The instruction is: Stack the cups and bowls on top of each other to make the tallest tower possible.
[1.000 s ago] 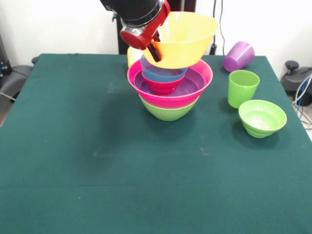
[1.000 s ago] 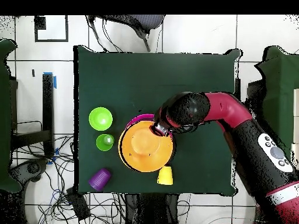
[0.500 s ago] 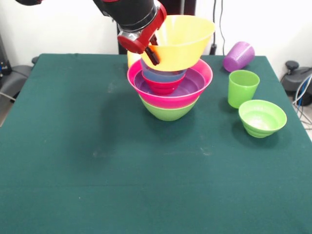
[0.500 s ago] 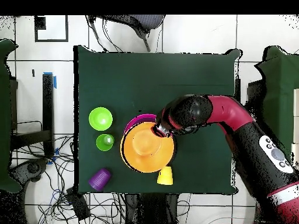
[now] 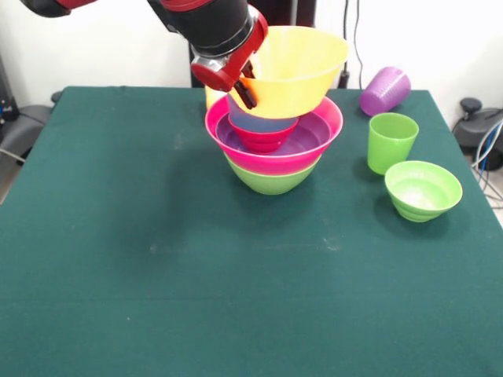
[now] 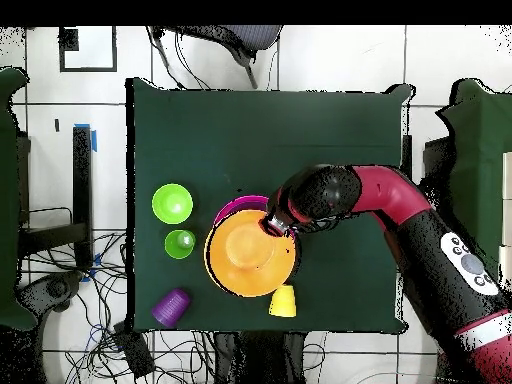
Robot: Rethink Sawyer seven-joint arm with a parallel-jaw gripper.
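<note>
My gripper (image 5: 245,88) (image 6: 274,224) is shut on the rim of the large orange bowl (image 5: 295,69) (image 6: 250,254), holding it tilted just above the tower (image 5: 273,145). The tower has a green bowl (image 5: 271,181) as base, then a pink bowl (image 5: 275,161), a purple bowl (image 5: 310,133), a red bowl (image 5: 263,140) and a blue bowl (image 5: 259,122). Behind the tower stands a yellow cup (image 5: 212,93) (image 6: 283,301). A green cup (image 5: 391,141) (image 6: 180,243) stands upright, a light green bowl (image 5: 422,190) (image 6: 172,203) sits beside it, and a purple cup (image 5: 384,90) (image 6: 171,307) lies on its side.
The green table (image 5: 157,259) carries everything. Cables and chair legs lie on the floor around the table (image 6: 330,120) in the overhead view.
The gripper with the orange bowl has shifted slightly, and the bowl has tipped a little more level above the tower.
</note>
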